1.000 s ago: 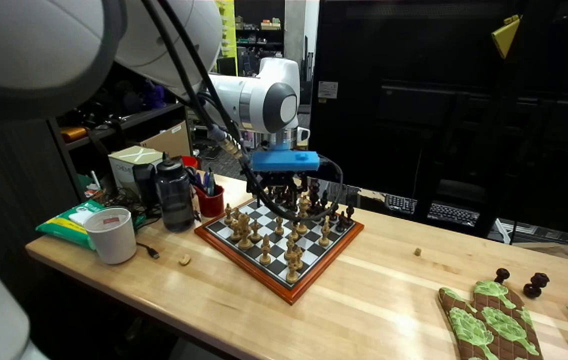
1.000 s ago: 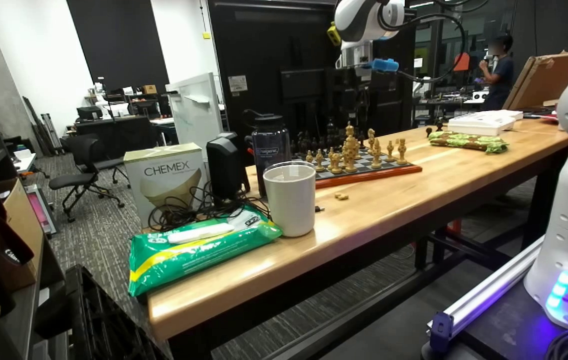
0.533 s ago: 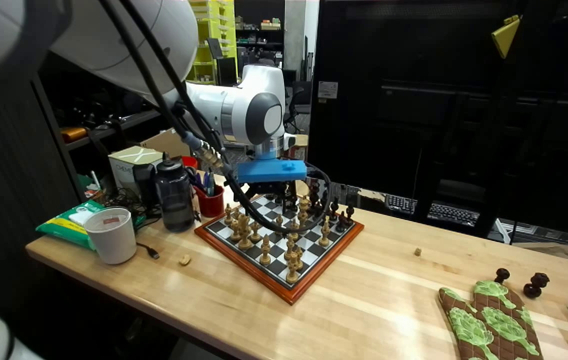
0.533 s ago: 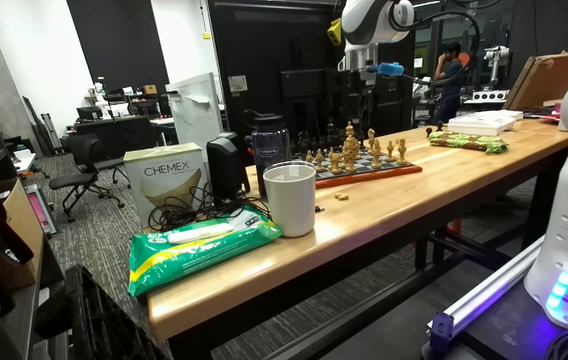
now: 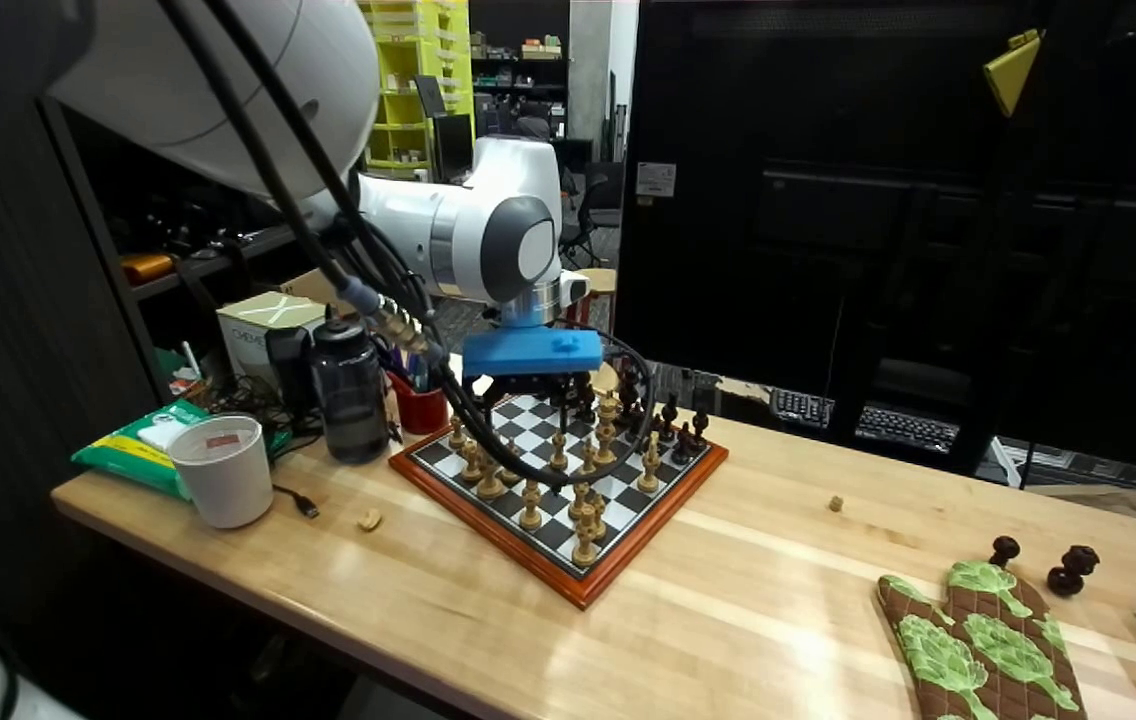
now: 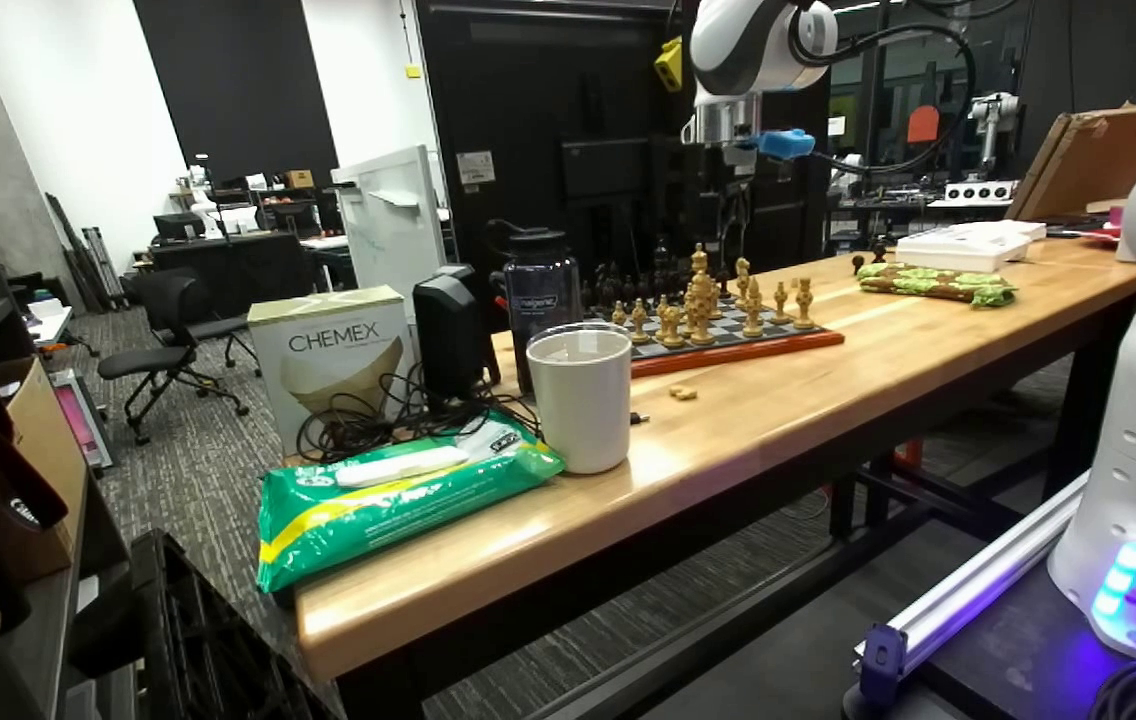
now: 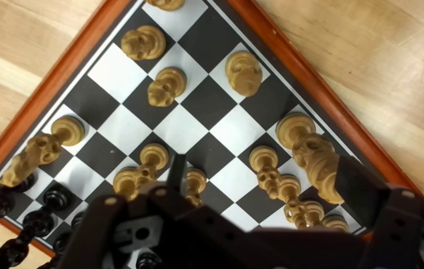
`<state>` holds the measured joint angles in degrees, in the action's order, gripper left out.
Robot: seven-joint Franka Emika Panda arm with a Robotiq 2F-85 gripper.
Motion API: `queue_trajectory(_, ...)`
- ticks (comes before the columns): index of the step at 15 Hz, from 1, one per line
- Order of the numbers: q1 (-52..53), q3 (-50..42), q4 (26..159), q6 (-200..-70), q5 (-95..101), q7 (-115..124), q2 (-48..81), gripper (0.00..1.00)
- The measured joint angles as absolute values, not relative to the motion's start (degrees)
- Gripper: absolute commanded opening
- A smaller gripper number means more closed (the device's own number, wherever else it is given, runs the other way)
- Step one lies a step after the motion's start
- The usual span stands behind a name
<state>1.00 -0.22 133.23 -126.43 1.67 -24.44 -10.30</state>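
My black gripper (image 7: 264,173) stands open above the chessboard (image 7: 301,63), with nothing gripped. In the wrist view, several light wooden pieces show below and between its fingers, among them a small pawn (image 7: 264,164). A tall light piece (image 7: 314,158) lies partly behind the right-hand finger (image 7: 359,190); whether they touch I cannot tell. Next to the left-hand finger (image 7: 177,173) are more light pieces, such as this one (image 7: 153,157). Dark pieces (image 7: 36,222) line the lower left. In an exterior view the gripper (image 5: 526,405) hangs under a blue mount (image 5: 533,352), over the board's far left part.
A dark bottle (image 5: 348,400), red pen holder (image 5: 418,408) and white cup (image 5: 223,475) stand beside the board. A green wipes pack (image 6: 408,500) lies at the table's end. An oven mitt (image 5: 993,640) and two dark pieces are at the far side; a wooden bit (image 5: 369,520) lies loose.
The arm has moved left and downward in an exterior view, bringing the gripper lower over the board. It remains open. The chess pieces look unmoved. A person in the background has gone from sight.
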Motion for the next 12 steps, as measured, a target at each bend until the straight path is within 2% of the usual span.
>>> queue_trajectory(12,1.08,-0.32,133.32,-127.84,2.57,-27.19,-9.70,1.00)
